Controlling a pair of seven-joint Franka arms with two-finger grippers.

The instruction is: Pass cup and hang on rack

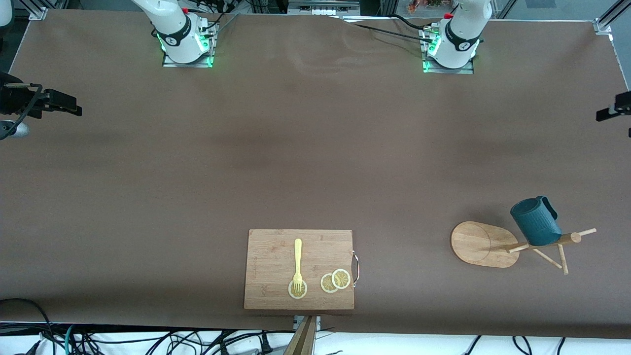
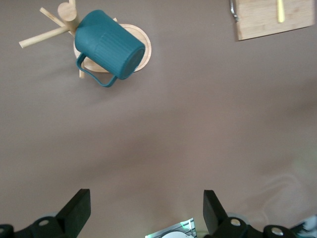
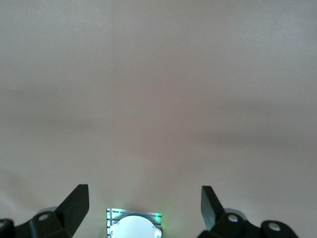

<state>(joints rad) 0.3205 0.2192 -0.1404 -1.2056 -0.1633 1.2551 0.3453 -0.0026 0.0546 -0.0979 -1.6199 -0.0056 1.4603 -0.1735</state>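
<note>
Both your grippers gape wide, holding nothing.
Left gripper and right gripper hang high; the front view shows the cup on the rack, lower right.

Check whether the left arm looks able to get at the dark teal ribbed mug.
Probably yes: the dark teal ribbed mug hangs on the light wooden mug tree, with bare table between it and the open left gripper.

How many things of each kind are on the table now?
Cup: 1, hanging on the rack
Rack: 1
Cutting board: 1
Fork: 1
Lemon slices: 3
Total: 7
</note>
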